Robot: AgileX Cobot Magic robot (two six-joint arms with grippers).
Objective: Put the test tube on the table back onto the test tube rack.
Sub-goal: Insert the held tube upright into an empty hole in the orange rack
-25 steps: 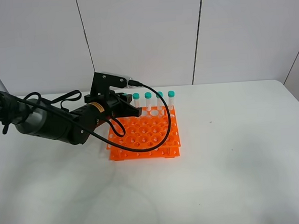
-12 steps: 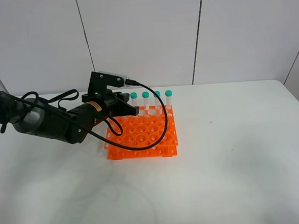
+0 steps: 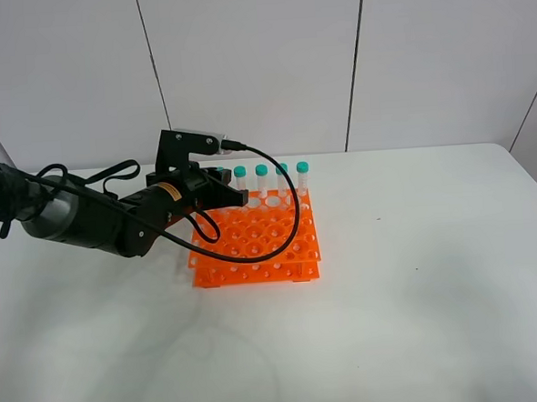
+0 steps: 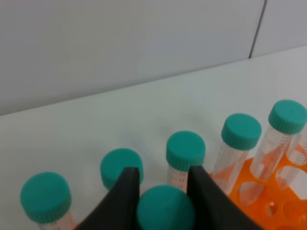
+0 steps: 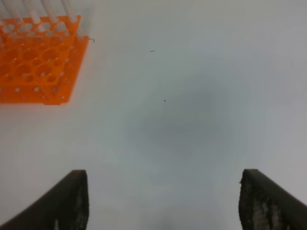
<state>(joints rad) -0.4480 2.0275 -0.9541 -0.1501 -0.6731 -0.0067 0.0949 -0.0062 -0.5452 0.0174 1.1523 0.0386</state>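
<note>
My left gripper point(image 4: 160, 191) pinches a teal-capped test tube point(image 4: 165, 208) between its black fingers, just in front of the rack's back row of matching tubes. The bright orange test tube rack point(image 3: 257, 240) stands flat on the white table point(image 3: 421, 301), near its rear edge, its grid of round holes mostly open, capped tubes upright along its far side

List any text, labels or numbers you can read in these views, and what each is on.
Nothing is legible.
Printed scale marks on the tubes in the rack: too blurred to read.
Yellow sticker on the left arm: too small to read.
Orange rack, table, wall: no lettering visible.
</note>
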